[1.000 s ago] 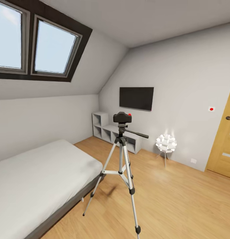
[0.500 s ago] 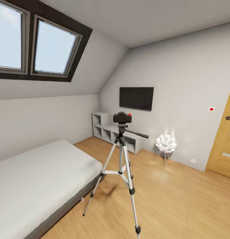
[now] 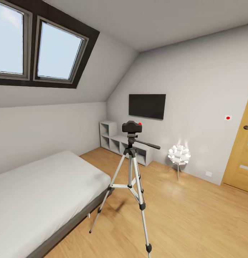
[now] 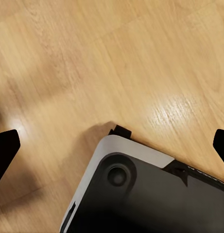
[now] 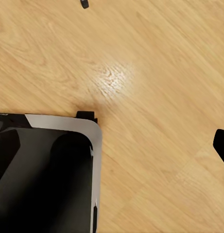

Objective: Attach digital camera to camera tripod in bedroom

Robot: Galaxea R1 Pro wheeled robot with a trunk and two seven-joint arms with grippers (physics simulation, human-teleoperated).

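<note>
Light wood plank floor (image 3: 195,215) carries silver-legged camera tripod (image 3: 130,186), grey bed with white mattress (image 3: 38,197), white cube shelf (image 3: 120,143), white globe lamp (image 3: 179,156).

Black digital camera (image 3: 131,126) mounted atop upright camera tripod (image 3: 131,179).

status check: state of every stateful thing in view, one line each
digital camera: sitting on the tripod head, upright.
camera tripod: standing, legs spread on the wood floor, pan handle out to the side.
TV: wall-mounted, screen dark.
floor lamp: lit.
door: shut, as far as the frame shows.
left gripper: open, pointing at the floor, holding nothing.
right gripper: open, pointing at the floor, holding nothing.
</note>
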